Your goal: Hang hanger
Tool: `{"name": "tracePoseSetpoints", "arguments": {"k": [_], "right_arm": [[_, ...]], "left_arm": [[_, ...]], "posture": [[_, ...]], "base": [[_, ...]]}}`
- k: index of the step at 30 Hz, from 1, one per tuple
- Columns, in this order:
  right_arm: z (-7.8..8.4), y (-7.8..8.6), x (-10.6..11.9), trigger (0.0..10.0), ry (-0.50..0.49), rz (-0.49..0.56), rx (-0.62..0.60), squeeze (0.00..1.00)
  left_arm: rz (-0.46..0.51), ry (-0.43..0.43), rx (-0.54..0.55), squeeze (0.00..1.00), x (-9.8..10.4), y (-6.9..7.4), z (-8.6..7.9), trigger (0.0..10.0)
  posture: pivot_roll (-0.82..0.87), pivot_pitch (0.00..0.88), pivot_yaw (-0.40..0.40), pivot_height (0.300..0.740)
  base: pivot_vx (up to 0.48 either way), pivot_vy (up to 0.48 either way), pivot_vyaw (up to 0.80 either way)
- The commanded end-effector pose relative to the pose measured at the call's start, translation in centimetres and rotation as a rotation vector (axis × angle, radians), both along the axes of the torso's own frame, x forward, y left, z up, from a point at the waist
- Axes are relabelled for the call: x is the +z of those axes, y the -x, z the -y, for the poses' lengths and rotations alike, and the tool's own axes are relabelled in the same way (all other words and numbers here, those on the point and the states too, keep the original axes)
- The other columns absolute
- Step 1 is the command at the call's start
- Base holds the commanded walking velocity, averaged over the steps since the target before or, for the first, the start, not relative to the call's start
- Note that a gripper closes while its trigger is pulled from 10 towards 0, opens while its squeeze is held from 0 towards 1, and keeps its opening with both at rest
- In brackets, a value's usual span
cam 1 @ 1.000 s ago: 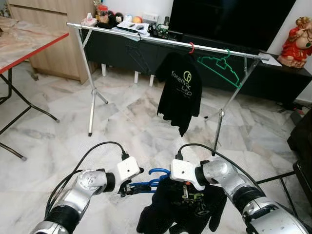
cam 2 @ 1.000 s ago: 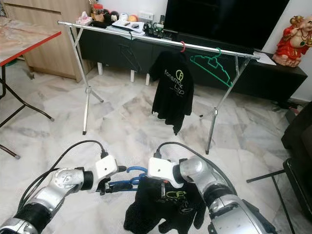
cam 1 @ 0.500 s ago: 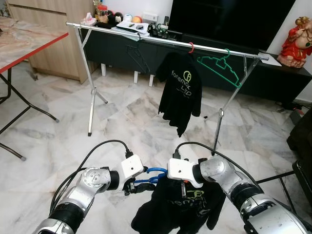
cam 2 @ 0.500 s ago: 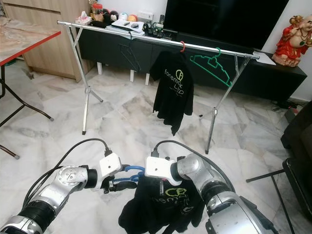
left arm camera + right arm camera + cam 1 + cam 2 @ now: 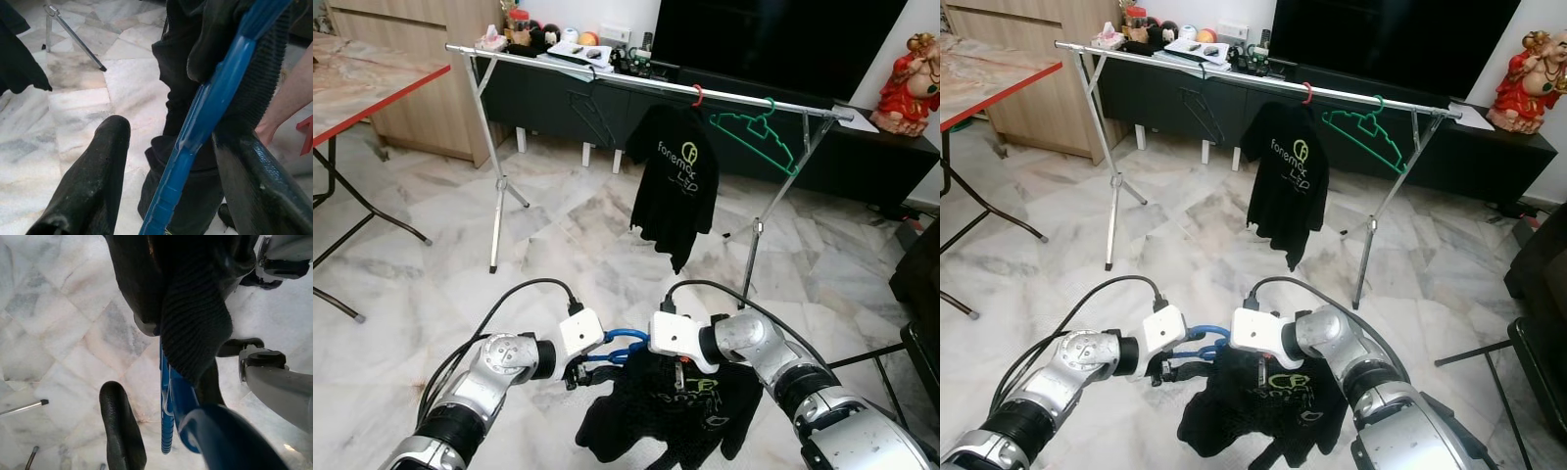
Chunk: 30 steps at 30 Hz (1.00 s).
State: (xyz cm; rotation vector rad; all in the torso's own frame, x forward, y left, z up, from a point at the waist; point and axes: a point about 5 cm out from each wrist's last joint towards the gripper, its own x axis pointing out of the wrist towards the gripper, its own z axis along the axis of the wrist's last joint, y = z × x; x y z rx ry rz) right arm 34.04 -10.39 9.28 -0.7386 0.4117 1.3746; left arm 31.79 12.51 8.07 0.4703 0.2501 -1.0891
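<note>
A blue hanger [image 5: 619,342] carrying a black T-shirt [image 5: 671,416] hangs low in front of me, above the marble floor. My right gripper [image 5: 680,375] is open around the blue hanger [image 5: 165,416] at the shirt's collar; one black finger [image 5: 120,431] shows beside it. My left gripper [image 5: 576,374] sits at the hanger's left arm. Its fingers [image 5: 93,186] stand apart, and the hanger [image 5: 195,147] runs between them, leaning on one. The silver clothes rack [image 5: 607,78] stands about two metres ahead.
On the rack hang a black printed T-shirt [image 5: 675,181], a green hanger [image 5: 754,132] and a dark hanger [image 5: 592,113]. A red-edged table [image 5: 372,88] stands at left, a dark cabinet behind the rack, black furniture [image 5: 925,362] at right. A person's leg [image 5: 288,98] is nearby.
Both grippers have drawn a little closer together, and the hanger and shirt hang about as high as before. The rack has not moved.
</note>
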Motion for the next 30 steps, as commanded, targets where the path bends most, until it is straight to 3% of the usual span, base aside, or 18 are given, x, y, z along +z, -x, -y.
{"name": "tracePoseSetpoints", "arguments": {"k": [1,2,30], "right_arm": [[0.1,-0.5,1.0,10.0,-0.015,0.016,0.002,0.00],[0.0,-0.5,1.1,10.0,-0.017,0.013,0.006,0.00],[-0.3,-0.4,0.9,10.0,-0.019,-0.003,0.015,0.00]], "left_arm": [[0.008,-0.014,-0.018,0.00,0.1,-0.2,0.5,2.4],[0.010,-0.013,-0.018,0.00,0.2,-0.2,0.5,0.0],[0.037,0.019,-0.042,0.00,0.8,-0.4,1.8,0.0]], "posture": [[0.04,0.060,-0.162,0.740],[0.04,0.059,-0.162,0.740],[0.05,0.064,-0.164,0.740]], "base": [[0.000,0.000,0.00],[0.000,0.000,0.00],[0.000,0.000,0.00]]}}
